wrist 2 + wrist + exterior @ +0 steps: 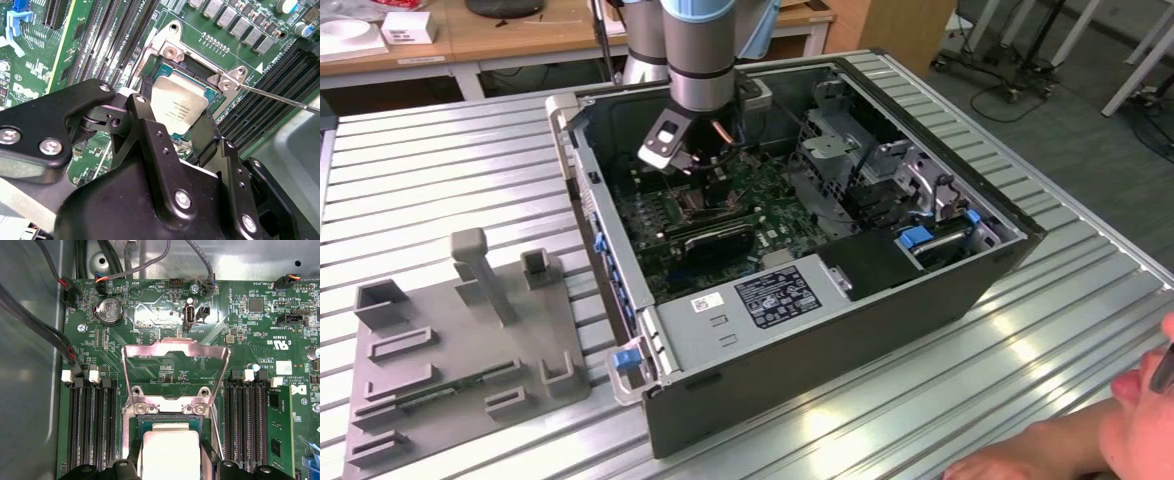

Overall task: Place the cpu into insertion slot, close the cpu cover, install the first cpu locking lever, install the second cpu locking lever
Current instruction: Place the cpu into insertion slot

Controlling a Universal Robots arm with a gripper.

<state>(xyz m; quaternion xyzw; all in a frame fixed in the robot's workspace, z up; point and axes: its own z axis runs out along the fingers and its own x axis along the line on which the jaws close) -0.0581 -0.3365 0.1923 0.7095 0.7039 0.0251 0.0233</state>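
Observation:
My gripper (704,185) reaches down into the open computer case, over the green motherboard (720,225). In both wrist views its black fingers (204,131) press on two opposite edges of the cpu (177,106), a silvery-tan square chip. The cpu (171,452) lies level in or just above the insertion slot (169,426); I cannot tell whether it is seated. The cpu cover (175,346) stands tilted up on its hinge behind the slot. A thin locking lever (280,98) juts out from a corner of the socket frame (172,50).
Long black memory slots (92,425) flank the socket on both sides. The grey power supply (761,300) and drive cage (847,150) crowd the case. A grey fixture (454,350) lies on the table at the exterior view's left. A person's arm (1067,440) shows at the lower right.

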